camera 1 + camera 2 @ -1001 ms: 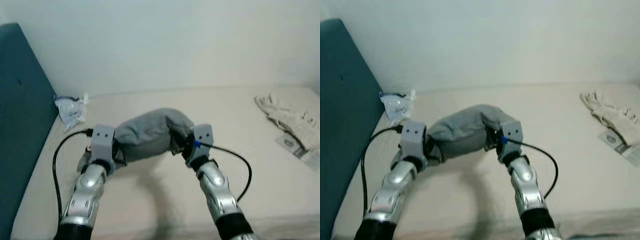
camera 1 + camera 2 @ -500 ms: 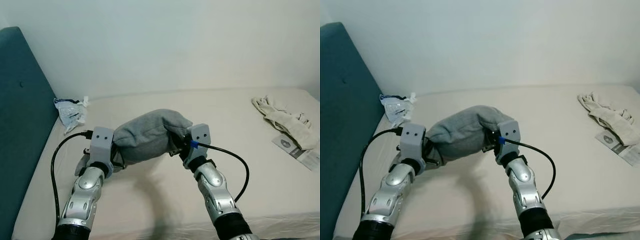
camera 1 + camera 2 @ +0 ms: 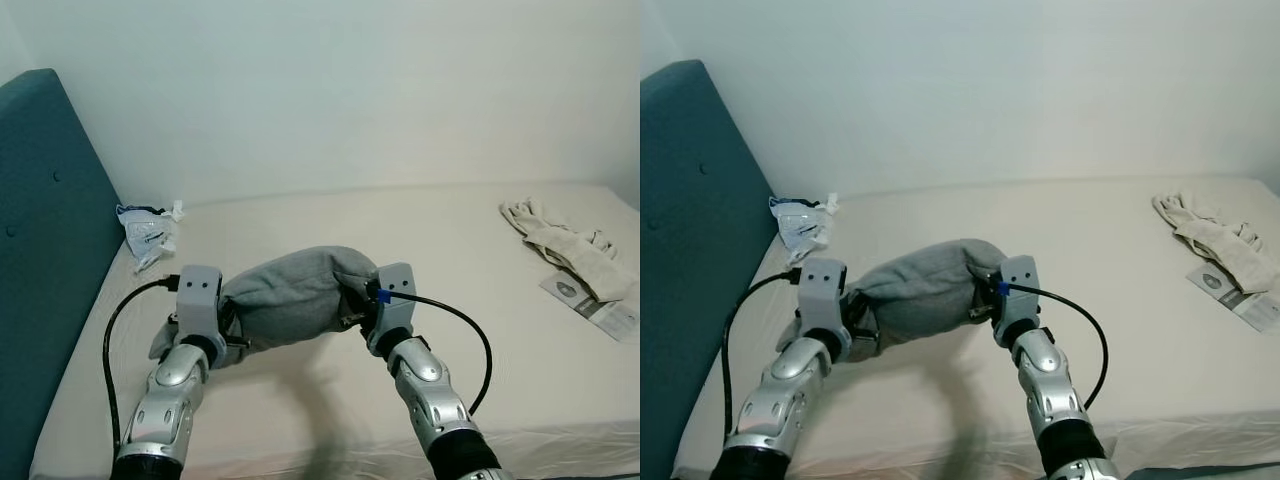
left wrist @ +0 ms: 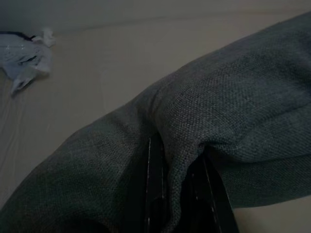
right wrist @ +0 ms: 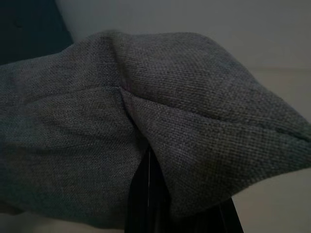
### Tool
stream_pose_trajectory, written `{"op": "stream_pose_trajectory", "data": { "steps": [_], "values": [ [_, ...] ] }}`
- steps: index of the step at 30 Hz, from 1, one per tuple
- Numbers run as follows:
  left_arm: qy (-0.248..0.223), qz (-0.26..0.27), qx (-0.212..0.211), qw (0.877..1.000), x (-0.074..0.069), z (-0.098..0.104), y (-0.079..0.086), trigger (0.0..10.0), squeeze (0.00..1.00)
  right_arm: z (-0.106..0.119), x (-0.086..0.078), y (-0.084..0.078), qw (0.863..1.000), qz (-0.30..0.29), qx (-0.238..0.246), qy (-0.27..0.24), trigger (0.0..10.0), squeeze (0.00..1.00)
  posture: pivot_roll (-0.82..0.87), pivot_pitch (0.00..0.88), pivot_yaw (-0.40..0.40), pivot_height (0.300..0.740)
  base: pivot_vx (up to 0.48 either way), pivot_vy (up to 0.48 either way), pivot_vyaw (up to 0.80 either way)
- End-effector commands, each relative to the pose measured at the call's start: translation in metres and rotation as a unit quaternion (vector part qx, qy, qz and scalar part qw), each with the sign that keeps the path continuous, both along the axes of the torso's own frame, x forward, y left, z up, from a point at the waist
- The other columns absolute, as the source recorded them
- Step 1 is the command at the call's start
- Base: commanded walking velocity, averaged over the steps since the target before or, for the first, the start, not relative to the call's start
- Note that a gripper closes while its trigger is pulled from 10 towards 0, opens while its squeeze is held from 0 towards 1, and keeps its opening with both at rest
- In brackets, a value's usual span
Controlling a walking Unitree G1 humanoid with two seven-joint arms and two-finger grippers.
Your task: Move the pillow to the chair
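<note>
Left gripper point(image 4: 177, 194) and right gripper point(image 5: 160, 204) still clamped on grey pillow point(image 3: 290, 298), pillow sitting slightly lower above bed point(image 3: 450, 240)

Grey pillow point(image 3: 292, 305) pinched at both ends above the bed

The pillow is a soft, plump cushion in a grey woven cover, stretched sideways and sagging a little toward the robot's left end, its right end bunched up higher. The left gripper point(image 4: 177, 194) is closed on a fold of its fabric at one end, the right gripper point(image 5: 146, 194) is clamped on a crease at the other. It hangs over the beige mattress point(image 3: 440, 240).
</note>
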State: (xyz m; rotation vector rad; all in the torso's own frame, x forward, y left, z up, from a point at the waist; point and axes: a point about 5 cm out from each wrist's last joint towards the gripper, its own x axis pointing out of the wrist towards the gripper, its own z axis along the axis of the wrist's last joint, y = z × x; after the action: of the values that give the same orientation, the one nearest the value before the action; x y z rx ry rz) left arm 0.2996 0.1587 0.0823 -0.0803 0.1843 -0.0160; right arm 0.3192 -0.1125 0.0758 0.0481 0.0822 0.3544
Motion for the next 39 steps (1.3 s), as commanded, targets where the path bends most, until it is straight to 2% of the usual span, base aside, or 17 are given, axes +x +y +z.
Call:
{"op": "stream_pose_trajectory", "data": {
  "steps": [1,2,4,6,9,13,16,17,20,22,26,28,31,34,36,39],
  "values": [
    [-0.034,0.051,-0.029,0.998,0.002,0.007,0.007,10.0,0.00,-0.006,-0.001,-0.005,0.999,-0.019,0.021,0.022,10.0,0.00,0.07,0.029,-0.007,0.740,0.000,0.000,0.00],
    [-0.026,0.050,-0.044,0.997,0.003,0.008,0.007,10.0,0.00,-0.007,0.002,-0.008,0.998,-0.031,0.032,0.032,10.0,0.00,0.07,0.058,-0.011,0.740,0.000,0.000,0.00],
    [-0.022,0.037,-0.051,0.998,0.004,0.008,0.006,10.0,0.00,-0.007,0.003,-0.008,0.998,-0.033,0.033,0.034,10.0,0.00,0.07,0.058,-0.011,0.740,0.000,0.000,0.00],
    [-0.024,0.025,-0.067,0.997,0.005,0.012,0.006,10.0,0.00,-0.004,0.005,-0.004,0.999,-0.023,0.023,0.028,10.0,0.00,0.07,0.073,-0.012,0.740,0.000,0.000,0.00],
    [0.027,0.011,-0.038,0.999,0.006,0.005,0.009,10.0,0.00,0.001,0.009,0.002,1.000,-0.008,0.009,0.018,10.0,0.00,0.06,0.104,-0.002,0.740,0.000,0.000,0.00],
    [0.019,0.000,-0.022,1.000,0.006,0.003,0.007,10.0,0.00,0.006,0.011,0.002,1.000,-0.004,0.000,0.007,10.0,0.00,0.05,0.111,-0.003,0.740,0.000,0.000,0.00],
    [0.019,0.009,-0.041,0.999,0.005,0.000,0.004,10.0,0.00,0.007,0.011,-0.004,1.000,-0.010,0.001,0.004,10.0,0.00,0.04,0.122,-0.009,0.740,0.000,0.000,0.00],
    [0.022,0.008,-0.034,0.999,0.005,-0.002,0.003,10.0,0.00,0.005,0.011,-0.008,1.000,-0.017,0.000,0.008,10.0,0.00,0.03,0.129,-0.010,0.740,0.000,0.000,0.00],
    [0.022,0.005,-0.016,1.000,0.003,-0.005,0.003,10.0,0.00,0.002,0.007,-0.012,1.000,-0.027,-0.001,0.013,10.0,0.00,0.03,0.125,-0.010,0.740,0.000,0.000,0.00],
    [0.032,0.017,-0.020,0.999,-0.001,-0.010,0.005,10.0,0.00,-0.003,0.002,-0.013,0.999,-0.029,-0.001,0.016,10.0,0.00,0.03,0.124,-0.003,0.740,0.000,0.000,0.00],
    [0.044,0.008,-0.014,0.999,-0.006,-0.018,0.002,10.0,0.00,-0.015,-0.008,-0.017,0.999,-0.036,-0.004,0.031,10.0,0.00,0.04,0.070,-0.007,0.740,0.000,0.000,0.00],
    [0.037,-0.002,-0.009,0.999,-0.003,-0.017,-0.003,10.0,0.00,-0.019,-0.009,-0.017,0.999,-0.031,-0.003,0.039,10.0,0.00,0.04,0.032,-0.002,0.740,0.000,0.000,0.00],
    [0.033,-0.002,-0.006,0.999,0.002,-0.014,-0.005,10.0,0.00,-0.018,-0.007,-0.012,0.999,-0.017,-0.006,0.039,10.0,0.00,0.04,0.046,0.001,0.740,0.000,0.000,0.00],
    [0.029,-0.006,0.006,1.000,0.006,-0.012,-0.006,10.0,0.00,-0.017,-0.005,-0.007,0.999,-0.005,-0.021,0.033,10.0,0.00,0.05,0.021,0.004,0.740,0.000,0.000,0.00],
    [0.020,-0.004,0.000,1.000,0.007,-0.009,-0.007,10.0,0.00,-0.015,-0.003,-0.006,0.999,-0.007,-0.022,0.032,10.0,0.00,0.05,0.045,-0.008,0.740,0.000,0.000,0.00],
    [0.017,0.011,-0.014,1.000,0.008,-0.008,-0.004,10.0,0.00,-0.016,-0.004,-0.008,0.999,-0.015,-0.019,0.035,10.0,0.00,0.05,0.031,-0.013,0.740,0.000,0.000,0.00]
  ]
}}
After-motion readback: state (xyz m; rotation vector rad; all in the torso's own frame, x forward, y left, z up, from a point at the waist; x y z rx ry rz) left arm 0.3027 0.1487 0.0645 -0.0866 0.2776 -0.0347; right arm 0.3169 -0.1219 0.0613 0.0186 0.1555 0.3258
